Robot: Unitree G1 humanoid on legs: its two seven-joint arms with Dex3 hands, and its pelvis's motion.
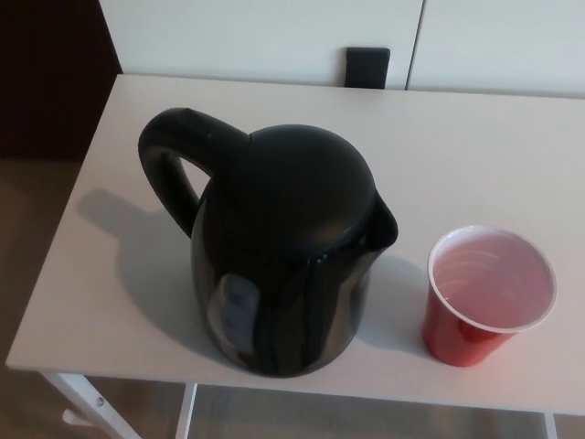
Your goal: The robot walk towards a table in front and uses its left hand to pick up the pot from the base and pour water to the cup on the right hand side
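Observation:
A glossy black pot (pixel 283 251) stands upright near the front edge of the pale table (pixel 475 146). Its curved handle (pixel 174 165) points to the left and its spout faces right. Any base under the pot is hidden by its body. A red cup (pixel 489 294) with a white rim stands to the right of the pot, apart from it, with a pale pinkish inside. Neither of my hands shows in the head view.
A small black plate (pixel 366 67) sits on the white wall behind the table. Dark floor lies off the table's left edge. A white table leg (pixel 87 402) shows below the front left corner.

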